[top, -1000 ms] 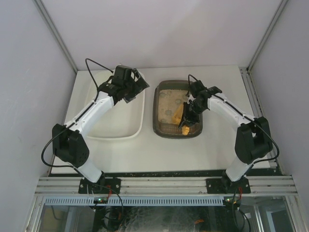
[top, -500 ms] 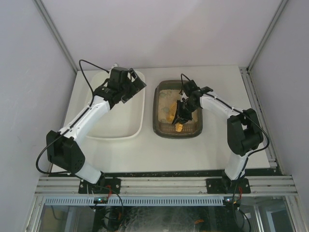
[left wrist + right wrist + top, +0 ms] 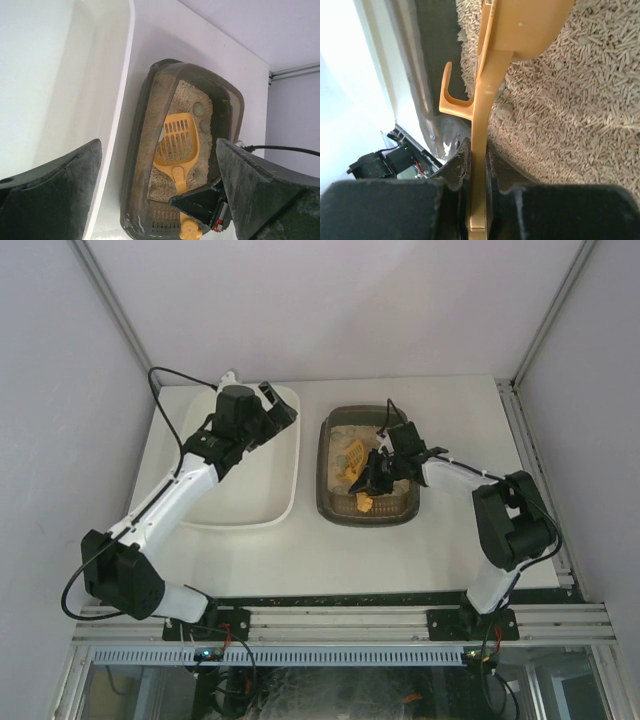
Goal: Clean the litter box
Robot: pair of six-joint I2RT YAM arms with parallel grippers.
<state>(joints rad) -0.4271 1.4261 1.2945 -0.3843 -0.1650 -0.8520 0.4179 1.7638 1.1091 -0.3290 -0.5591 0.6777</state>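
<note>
Right claw (image 3: 477, 160) is clamping the scoop (image 3: 177, 142) handle at the near end of the litter box (image 3: 323, 475), which is sitting on the counter (image 3: 350, 550) just right of the tub (image 3: 240, 492), long side running away from the arms. Scoop head is pointing that way too, down by the litter with grey lumps (image 3: 198, 107) sitting unscooped around it, so I'm guessing most of the scooping and dumping is left. Further back, left claw (image 3: 275, 408) is hanging wide open over the tub.

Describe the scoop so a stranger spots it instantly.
Right of the white tub sits the dark litter box. Inside it is the scoop, handle pinched by the right gripper. It's the only yellow, slotted thing there.
</note>
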